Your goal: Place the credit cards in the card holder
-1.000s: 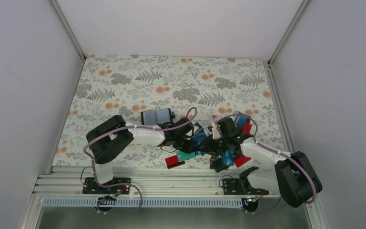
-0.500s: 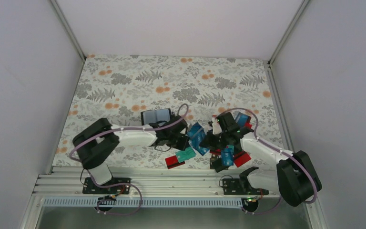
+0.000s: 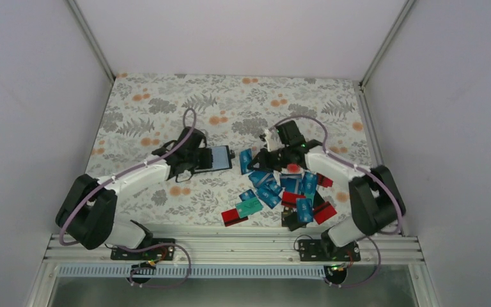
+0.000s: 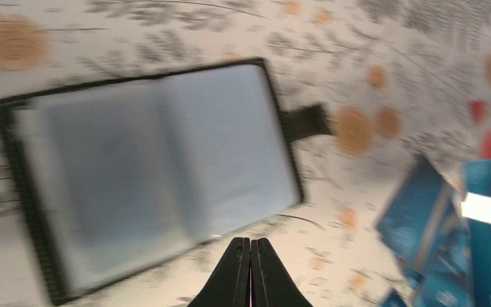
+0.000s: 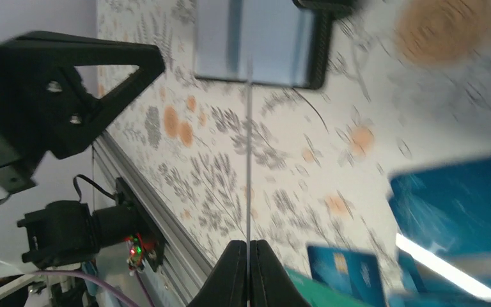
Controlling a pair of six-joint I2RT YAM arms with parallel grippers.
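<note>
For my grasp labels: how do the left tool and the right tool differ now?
The left tool is shut on nothing; the right tool is shut on a thin card, seen edge-on. The left tool is beside the open card holder; the right tool is farther from it, by the loose cards. Both are shut.

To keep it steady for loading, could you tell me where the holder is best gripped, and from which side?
Probably its black rim nearest the shut left gripper, coming in low from that side. The holder lies open and flat, so only the rim offers a lip, and its tab end faces the cards.
</note>
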